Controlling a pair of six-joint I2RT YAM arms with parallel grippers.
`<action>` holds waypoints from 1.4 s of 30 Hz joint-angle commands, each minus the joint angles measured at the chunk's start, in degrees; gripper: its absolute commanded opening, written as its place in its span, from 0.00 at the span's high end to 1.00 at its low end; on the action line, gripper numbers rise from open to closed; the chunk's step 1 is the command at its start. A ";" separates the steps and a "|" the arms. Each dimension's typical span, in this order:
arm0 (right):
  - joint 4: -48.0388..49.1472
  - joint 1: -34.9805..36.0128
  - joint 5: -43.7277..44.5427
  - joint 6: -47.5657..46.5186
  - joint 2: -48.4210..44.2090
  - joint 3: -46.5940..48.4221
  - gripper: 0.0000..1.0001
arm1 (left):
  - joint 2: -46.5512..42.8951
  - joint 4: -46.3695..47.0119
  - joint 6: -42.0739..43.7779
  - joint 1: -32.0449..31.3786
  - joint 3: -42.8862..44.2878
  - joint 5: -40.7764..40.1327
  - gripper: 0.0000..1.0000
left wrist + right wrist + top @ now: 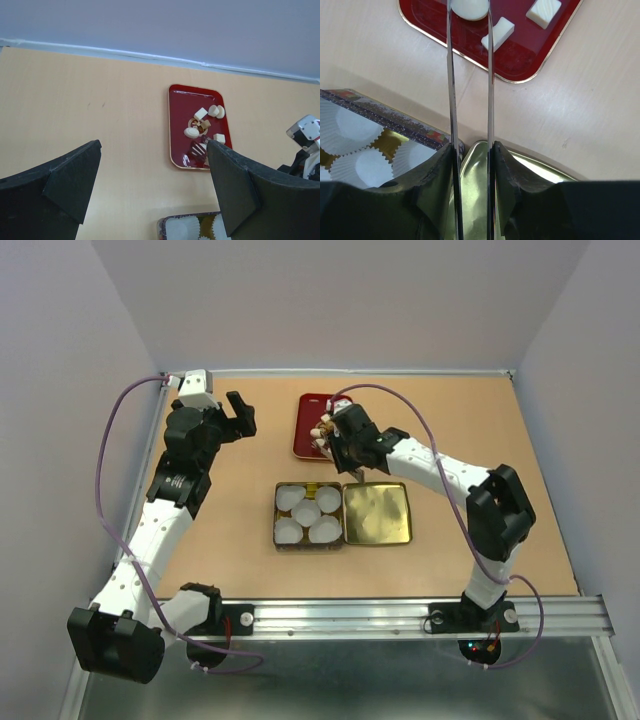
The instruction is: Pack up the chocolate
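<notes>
Several pieces of chocolate (pixel 200 113) lie on the red tray (pixel 180 102). We note the right gripper (pixel 470 160) clamped on tweezers (pixel 451 75), blades flanking a round piece; left gripper (pixel 152 175) spread apart.

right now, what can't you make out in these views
Top view: most of the chocolate, behind the right tool.
Right wrist: tips of the tweezers, cut off by the top edge, so any grip is unclear.
Left wrist: most of the tin, cut off by the bottom edge and the left tool.
</notes>
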 commanded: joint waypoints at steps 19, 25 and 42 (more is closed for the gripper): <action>-0.08 0.69 -24.17 -0.79 -21.27 -6.84 0.61 | -0.82 1.17 0.37 -0.23 1.07 -0.90 0.01; -0.17 2.27 -30.24 -0.96 -24.78 -11.85 0.61 | -0.20 0.12 1.15 -0.23 1.95 -1.77 0.01; -1.84 4.03 -30.52 -2.63 -23.03 -13.35 0.58 | 0.15 -1.03 1.68 -0.23 2.48 -2.39 0.01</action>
